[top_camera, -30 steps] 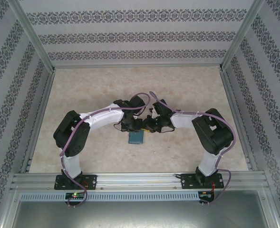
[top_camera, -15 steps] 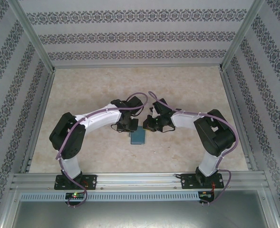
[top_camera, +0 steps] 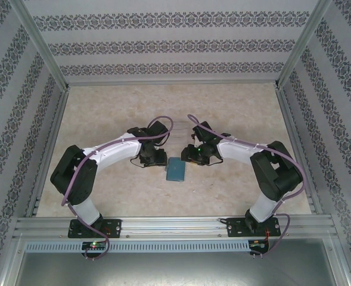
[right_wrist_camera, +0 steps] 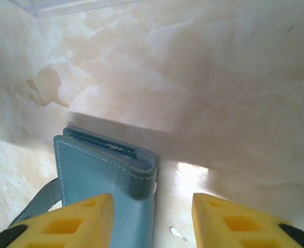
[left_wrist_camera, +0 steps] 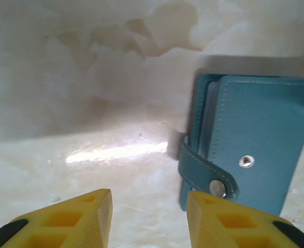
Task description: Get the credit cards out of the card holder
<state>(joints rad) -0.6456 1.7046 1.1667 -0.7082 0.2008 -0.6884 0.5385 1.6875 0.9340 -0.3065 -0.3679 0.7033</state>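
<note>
Both arms had drawn apart since the earlier frames, when their wrists were bunched together over the card holder (top_camera: 176,170). The jaws, which had been pressed together, now stood apart. The left gripper (left_wrist_camera: 149,206) showed its yellow fingers (left_wrist_camera: 74,217) spread over bare table (top_camera: 235,113) with nothing between them. The right gripper (right_wrist_camera: 152,206) was spread in the same way and also held nothing.

The card holder lay flat on the table between the two grippers, apparently let go. From the left gripper it sat ahead and to the right, just beyond the right-hand finger. From the right gripper it sat ahead and to the left, its near end running under the left-hand finger.

The holder looked folded shut. Its strap (left_wrist_camera: 206,173) wrapped round the edge onto the cover, and a metal snap (left_wrist_camera: 217,187) showed at the strap's end. The credit cards were therefore judged to be inside, and none had been taken out. A pale sliver between the covers might have been a card edge or the lining; it could not be told which.

Releasing the holder probably meant a regrasp was coming: one gripper to pin the holder down and the other to lift the strap.

A clear plastic edge (right_wrist_camera: 74,5) lay far ahead of the right gripper and well apart from the holder. The strap was unfastened, but the thin holder lying flat gave the fingers little to catch.
</note>
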